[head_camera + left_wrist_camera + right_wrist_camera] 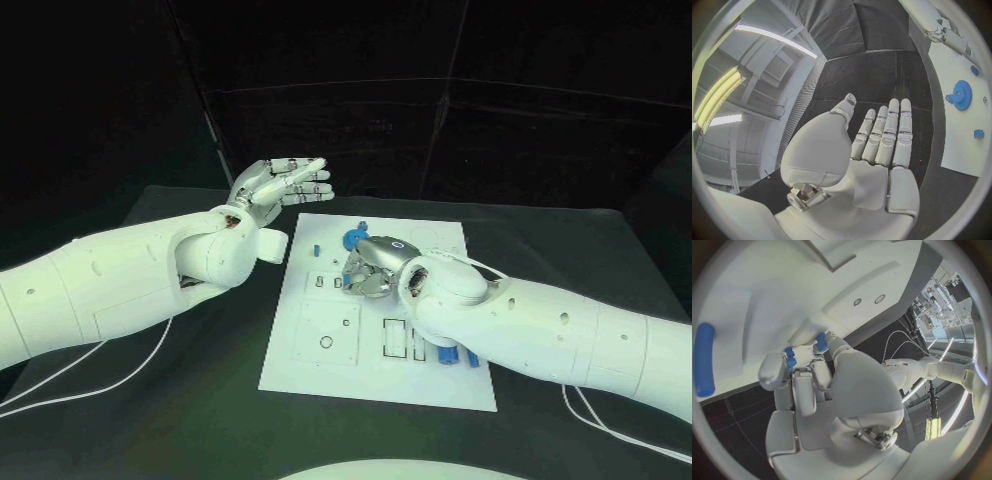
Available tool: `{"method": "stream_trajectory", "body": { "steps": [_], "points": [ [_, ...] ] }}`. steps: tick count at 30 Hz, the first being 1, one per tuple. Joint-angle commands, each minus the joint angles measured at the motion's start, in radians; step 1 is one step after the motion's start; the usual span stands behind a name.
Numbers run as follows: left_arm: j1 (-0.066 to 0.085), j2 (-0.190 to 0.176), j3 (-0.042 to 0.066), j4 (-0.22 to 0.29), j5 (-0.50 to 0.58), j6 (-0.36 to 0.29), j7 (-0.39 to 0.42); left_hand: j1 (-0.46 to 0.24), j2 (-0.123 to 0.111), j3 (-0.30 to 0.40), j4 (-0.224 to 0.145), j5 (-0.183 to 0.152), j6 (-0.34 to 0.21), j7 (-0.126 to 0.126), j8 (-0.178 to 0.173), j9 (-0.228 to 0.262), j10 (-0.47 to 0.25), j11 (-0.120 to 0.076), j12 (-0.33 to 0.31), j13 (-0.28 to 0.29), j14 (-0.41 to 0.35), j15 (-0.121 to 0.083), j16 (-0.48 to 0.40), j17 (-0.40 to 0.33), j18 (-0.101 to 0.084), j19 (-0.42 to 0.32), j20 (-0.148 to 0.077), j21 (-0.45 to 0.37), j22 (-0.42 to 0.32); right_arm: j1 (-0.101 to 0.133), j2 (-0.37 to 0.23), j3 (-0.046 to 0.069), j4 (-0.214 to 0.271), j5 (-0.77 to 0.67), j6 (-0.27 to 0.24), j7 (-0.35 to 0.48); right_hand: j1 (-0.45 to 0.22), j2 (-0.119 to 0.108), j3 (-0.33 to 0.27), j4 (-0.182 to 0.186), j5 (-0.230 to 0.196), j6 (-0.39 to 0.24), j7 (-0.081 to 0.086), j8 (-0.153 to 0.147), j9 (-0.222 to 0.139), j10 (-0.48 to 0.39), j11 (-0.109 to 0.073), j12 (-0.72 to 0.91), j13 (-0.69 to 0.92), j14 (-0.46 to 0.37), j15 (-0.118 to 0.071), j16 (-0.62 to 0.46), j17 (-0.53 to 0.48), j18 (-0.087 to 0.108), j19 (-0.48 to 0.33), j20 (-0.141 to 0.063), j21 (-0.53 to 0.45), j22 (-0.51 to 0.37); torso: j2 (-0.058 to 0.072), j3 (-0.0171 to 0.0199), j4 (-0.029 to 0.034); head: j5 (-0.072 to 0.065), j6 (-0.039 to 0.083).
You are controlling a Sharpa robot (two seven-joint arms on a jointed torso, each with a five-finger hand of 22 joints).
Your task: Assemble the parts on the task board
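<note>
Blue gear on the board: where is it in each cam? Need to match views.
Head view: the blue gear lies at the far end of the task board, just beyond the right hand.
Left wrist view: the gear sits on the white board, past the fingertips of the left hand.
Right wrist view: I cannot make it out.
Shared landmark: the white task board.

hand: the right hand (811,385) fills the middle, fingers curled toward the board
board: white board (786,285) close ahead of the fingers, two small round holes in it at about 1 o'clock from the hand
part: small blue part (791,359) at the fingertips, touching the board
peg: long blue peg (704,359) on the board, at 9 o'clock, well apart from the hand
desk: black desk (729,400) beside the board's edge
</note>
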Motion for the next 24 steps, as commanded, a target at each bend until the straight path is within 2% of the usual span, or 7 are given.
{"method": "stream_trajectory", "body": {
  "steps": [1,11,24],
  "points": [
    [0.002,0.000,0.001,0.000,0.001,0.015,0.001,0.003,0.010,0.001,-0.007,0.003,0.005,0.044,-0.005,-0.001,0.002,0.004,-0.004,-0.001,0.001,0.001,-0.005,-0.001,0.009,0.006,0.000,-0.003,-0.001,-0.004,-0.003,-0.004,-0.002,-0.022,0.005,-0.045,-0.011,-0.007,0.002,0.008,0.012,0.001,0.003,0.000,0.001,-0.007,0.001,-0.007,-0.002,0.079,-0.002,-0.002,0.140,-0.013,-0.004,-0.002,-0.003,-0.001,0.000,-0.0002,0.0006,0.001,0.000],
    [0.002,-0.001,0.001,0.001,0.001,0.016,0.000,0.003,0.010,0.001,-0.007,0.003,0.005,0.044,-0.005,-0.001,0.002,0.004,-0.004,-0.001,0.001,0.001,-0.005,-0.001,0.009,0.006,0.000,-0.003,-0.001,-0.005,0.001,-0.004,-0.003,-0.031,-0.010,-0.051,-0.019,-0.028,0.014,0.006,0.031,-0.030,0.013,-0.017,-0.003,-0.016,0.009,-0.018,-0.012,0.079,0.004,-0.002,0.141,-0.013,-0.007,0.002,-0.006,-0.005,0.000,0.0000,-0.0002,0.001,-0.001],
    [0.002,-0.001,0.001,0.001,0.001,0.017,0.000,0.003,0.010,0.001,-0.007,0.003,0.005,0.044,-0.005,-0.001,0.002,0.004,-0.004,-0.001,0.001,0.001,-0.005,-0.001,0.009,0.006,0.000,-0.003,-0.001,-0.005,0.005,-0.004,-0.006,-0.031,-0.002,-0.045,-0.034,-0.045,0.015,0.012,0.026,-0.043,0.018,-0.024,-0.002,-0.020,0.014,-0.022,-0.017,0.079,0.009,-0.002,0.140,-0.012,-0.008,0.006,-0.008,-0.009,0.000,0.0001,0.0001,0.001,0.001]
  ]
}}
